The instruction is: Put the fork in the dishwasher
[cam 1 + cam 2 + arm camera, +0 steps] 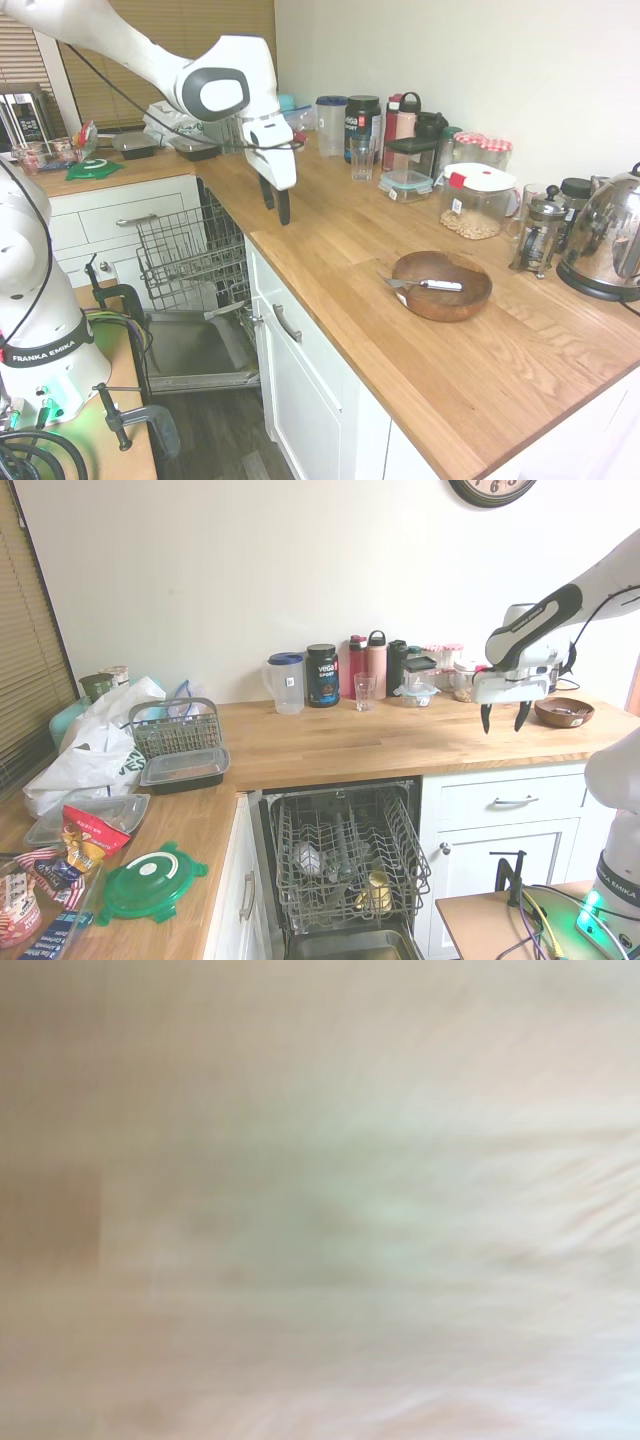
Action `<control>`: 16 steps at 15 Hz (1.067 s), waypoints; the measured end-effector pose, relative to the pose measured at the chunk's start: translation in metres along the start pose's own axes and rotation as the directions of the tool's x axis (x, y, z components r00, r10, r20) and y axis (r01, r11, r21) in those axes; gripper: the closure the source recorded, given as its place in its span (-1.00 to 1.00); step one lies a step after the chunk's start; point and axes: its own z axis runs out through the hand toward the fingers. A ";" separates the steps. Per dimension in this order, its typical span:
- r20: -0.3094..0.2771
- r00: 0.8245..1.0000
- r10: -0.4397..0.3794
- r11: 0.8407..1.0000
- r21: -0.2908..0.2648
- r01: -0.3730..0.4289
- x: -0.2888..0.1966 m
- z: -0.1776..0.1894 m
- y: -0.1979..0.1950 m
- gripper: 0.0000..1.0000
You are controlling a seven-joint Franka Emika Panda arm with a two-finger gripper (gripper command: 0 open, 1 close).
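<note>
The fork [428, 285], white-handled with a grey metal head, lies across the wooden bowl [441, 286] on the counter. My gripper [277, 206] hangs above the counter's edge beside the dishwasher opening, well apart from the bowl. From the other side the gripper [503, 717] stands open and holds nothing, with the bowl [564, 712] just past it. The dishwasher [345, 852] is open, its wire rack [190, 248] pulled out over the lowered door [195, 352]. The wrist view is a pale blur of wood.
Bottles, jars, a glass [362, 158] and a lidded container [476, 200] line the wall. A French press [540, 232] and a steel kettle [610, 238] stand at the far end. A cutlery basket [172, 729], trays and bags crowd the other counter.
</note>
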 end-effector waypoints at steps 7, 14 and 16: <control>-0.039 0.981 0.191 0.972 0.146 -0.184 0.137 -0.077 0.076 -1.00; 0.032 0.953 0.303 0.947 0.104 -0.304 0.283 -0.013 0.081 -1.00; 0.043 0.950 0.309 0.949 0.051 -0.311 0.310 0.024 0.074 -1.00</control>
